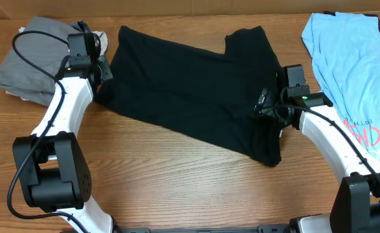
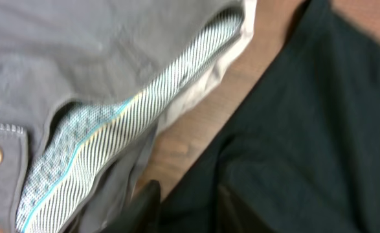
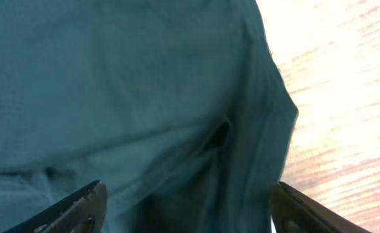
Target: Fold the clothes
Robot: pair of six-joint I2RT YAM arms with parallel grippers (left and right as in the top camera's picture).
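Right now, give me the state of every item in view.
black T-shirt, spread out, rumpled, not folded up
light blue T-shirt, laid out unfolded
grey garment, folded
left gripper, fingers slightly apart at the black T-shirt's edge, grip unclear
right gripper, open over black fabric

The light blue T-shirt (image 1: 346,58) runs off the overhead view's right edge, its red lettering (image 1: 375,137) cut short and too small to read. The left wrist view is blurred, and its bottom edge crops the left claw (image 2: 188,208)
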